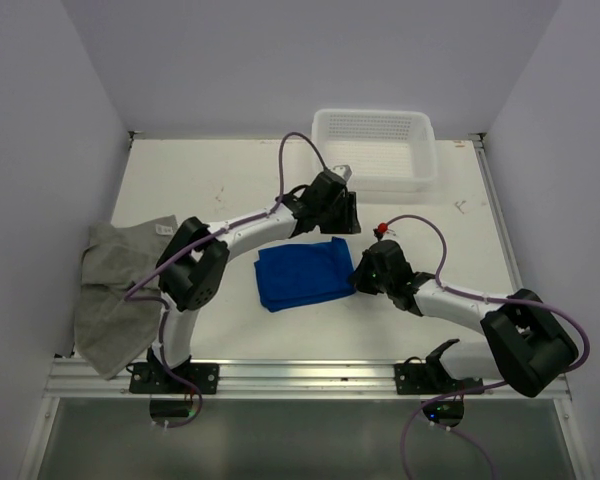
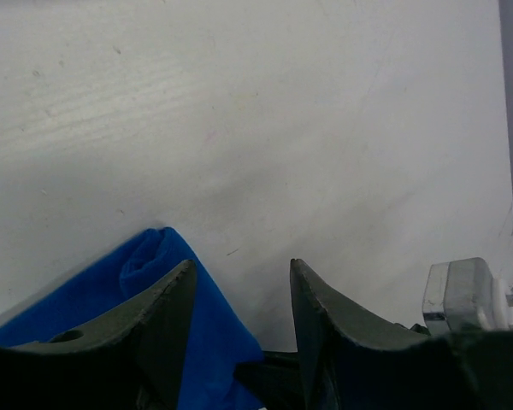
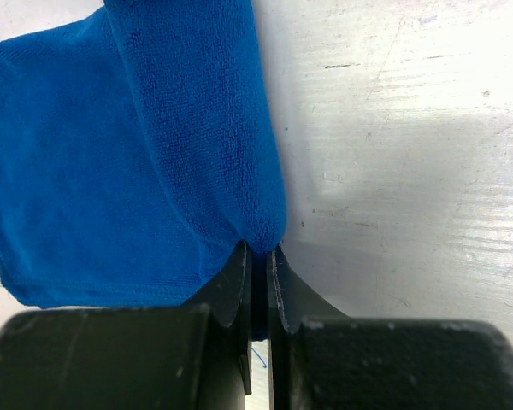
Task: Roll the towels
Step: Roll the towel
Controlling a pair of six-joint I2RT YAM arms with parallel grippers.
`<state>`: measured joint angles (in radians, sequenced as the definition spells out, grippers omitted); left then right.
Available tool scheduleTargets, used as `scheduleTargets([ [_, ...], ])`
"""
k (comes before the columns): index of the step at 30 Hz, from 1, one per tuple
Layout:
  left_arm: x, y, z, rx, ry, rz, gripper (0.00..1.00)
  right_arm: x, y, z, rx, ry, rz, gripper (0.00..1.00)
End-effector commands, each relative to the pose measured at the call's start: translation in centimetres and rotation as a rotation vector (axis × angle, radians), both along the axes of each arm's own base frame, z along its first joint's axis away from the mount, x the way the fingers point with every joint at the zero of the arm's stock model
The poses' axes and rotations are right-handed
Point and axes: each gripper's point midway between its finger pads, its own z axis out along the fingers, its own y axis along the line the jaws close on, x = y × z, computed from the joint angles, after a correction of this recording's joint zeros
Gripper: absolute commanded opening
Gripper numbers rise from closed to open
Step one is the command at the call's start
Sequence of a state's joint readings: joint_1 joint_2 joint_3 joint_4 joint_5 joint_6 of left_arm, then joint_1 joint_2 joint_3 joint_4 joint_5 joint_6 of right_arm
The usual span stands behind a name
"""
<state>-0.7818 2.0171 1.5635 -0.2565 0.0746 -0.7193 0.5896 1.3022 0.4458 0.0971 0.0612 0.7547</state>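
right gripper [image 3: 259, 254] clamped on right edge of blue towel [image 3: 111, 154], left gripper [image 2: 239, 266] fingers apart at its far corner, grey towel [image 1: 115, 290] crumpled far left

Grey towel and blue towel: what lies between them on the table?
In the top view, the left arm rises between the grey towel and the blue towel; apart from it, only bare table shows there.
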Motion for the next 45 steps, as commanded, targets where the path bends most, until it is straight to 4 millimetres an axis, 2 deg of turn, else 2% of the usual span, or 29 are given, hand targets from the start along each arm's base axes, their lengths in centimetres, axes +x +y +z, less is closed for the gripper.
scheduleTargets([
  [1, -1.5, -0.2, -2.9, 0.080, 0.086, -0.013, 0.52, 0.1, -0.8, -0.5, -0.049, -0.005, -0.015, 0.00],
  [3, -1.6, -0.4, -4.1, 0.106, 0.097, -0.015, 0.52, 0.1, -0.8, -0.6, -0.051, -0.005, -0.016, 0.00],
  [4, -1.8, -0.2, -5.3, 0.141, 0.117, -0.012, 0.52, 0.1, -0.9, -0.7, -0.051, -0.003, -0.019, 0.00],
  [12, -0.9, 0.4, -5.4, 0.288, 0.052, 0.010, 0.52, 0.1, -0.7, -0.9, -0.047, -0.002, -0.012, 0.00],
  [14, -0.3, 0.2, -4.7, 0.314, 0.016, 0.016, 0.52, 0.0, -0.7, -1.2, -0.049, 0.004, -0.012, 0.00],
  [15, -0.5, 0.4, -5.5, 0.343, 0.027, 0.015, 0.52, 0.0, -0.8, -1.2, -0.049, 0.004, -0.016, 0.00],
  [17, -0.3, 0.0, -5.2, 0.361, 0.010, 0.004, 0.52, 0.0, -0.8, -1.3, -0.049, 0.004, -0.018, 0.00],
  [18, -0.5, 0.4, -6.0, 0.395, 0.025, 0.001, 0.52, -0.1, -0.9, -1.4, -0.049, 0.003, -0.020, 0.00],
  [26, -1.0, 0.1, -6.8, 0.471, 0.012, -0.019, 0.52, -0.1, -0.8, -1.8, -0.045, 0.004, -0.020, 0.00],
  [33, -1.3, 1.0, -8.6, 0.547, 0.022, -0.019, 0.52, -0.3, -1.0, -2.2, -0.051, 0.009, -0.019, 0.00],
  [36, -1.3, 1.5, -9.1, 0.593, 0.012, -0.023, 0.49, -0.3, -1.1, -2.3, -0.052, 0.009, -0.022, 0.00],
  [45, -2.0, 2.4, -10.8, 0.727, -0.001, -0.049, 0.29, -0.2, -1.2, -2.3, -0.067, -0.007, -0.015, 0.00],
])
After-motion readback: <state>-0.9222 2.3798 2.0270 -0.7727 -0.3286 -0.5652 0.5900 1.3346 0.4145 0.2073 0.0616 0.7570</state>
